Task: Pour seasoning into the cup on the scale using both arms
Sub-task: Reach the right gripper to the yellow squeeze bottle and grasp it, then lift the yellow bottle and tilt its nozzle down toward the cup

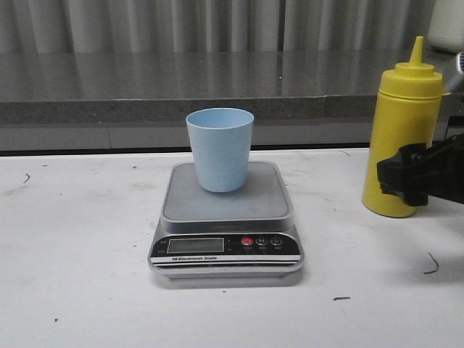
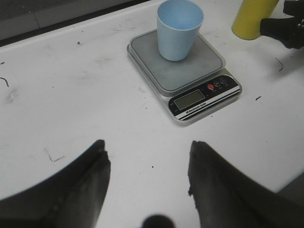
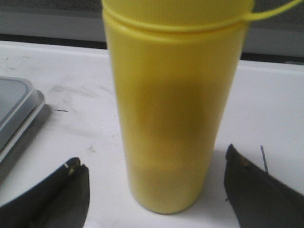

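The bottle (image 1: 403, 138) is standing upright near the tabletop's right edge, and we are bringing our right gripper (image 3: 156, 190) around its lower body, jaws spread wide on either side (not yet touching), probably to grasp low for tilting. The cup (image 1: 220, 148) is waiting on the scale (image 1: 226, 217) mid-table. Our left gripper (image 2: 148, 178) is hovering released. The bottle's cap is in full view.
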Available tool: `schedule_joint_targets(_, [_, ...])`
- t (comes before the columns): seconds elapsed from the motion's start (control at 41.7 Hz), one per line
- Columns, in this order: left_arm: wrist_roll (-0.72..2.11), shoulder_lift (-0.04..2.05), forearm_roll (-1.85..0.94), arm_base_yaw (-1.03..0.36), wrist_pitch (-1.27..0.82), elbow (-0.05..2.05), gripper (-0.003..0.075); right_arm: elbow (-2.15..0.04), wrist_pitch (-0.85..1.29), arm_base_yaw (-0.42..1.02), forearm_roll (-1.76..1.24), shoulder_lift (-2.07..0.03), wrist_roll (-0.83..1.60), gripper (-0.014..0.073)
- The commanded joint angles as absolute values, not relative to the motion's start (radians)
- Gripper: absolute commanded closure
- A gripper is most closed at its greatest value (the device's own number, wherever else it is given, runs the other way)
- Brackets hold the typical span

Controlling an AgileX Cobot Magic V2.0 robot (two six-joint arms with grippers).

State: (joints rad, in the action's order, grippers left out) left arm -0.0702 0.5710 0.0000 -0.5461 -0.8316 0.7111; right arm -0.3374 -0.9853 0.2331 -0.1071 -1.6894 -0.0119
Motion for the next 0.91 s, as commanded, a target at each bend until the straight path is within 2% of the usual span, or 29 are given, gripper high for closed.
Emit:
schedule_joint_targets(0.0, [-0.077, 0.572, 0.000, -0.553, -0.761, 0.738, 0.0344, -0.389, -1.123, 0.233, -0.125, -1.724, -0.015, -0.0005])
schedule_joint_targets(0.456, [-0.077, 0.572, 0.000, -0.553, -0.761, 0.738, 0.0344, -0.596, -1.117, 0.221, -0.170, -1.885, -0.015, 0.0000])
schedule_joint_targets(0.503, [-0.077, 0.572, 0.000, -0.553, -0.761, 0.738, 0.0344, -0.604, -1.102, 0.221, -0.169, -1.887, -0.015, 0.0030])
schedule_joint_targets(0.647, [-0.077, 0.572, 0.000, -0.553, -0.761, 0.738, 0.0344, -0.607, -1.092, 0.221, -0.168, -1.887, -0.015, 0.0218])
schedule_joint_targets(0.887, [-0.077, 0.572, 0.000, -0.553, -0.761, 0.738, 0.0344, -0.607, -1.070, 0.221, -0.167, -1.837, -0.011, 0.0231])
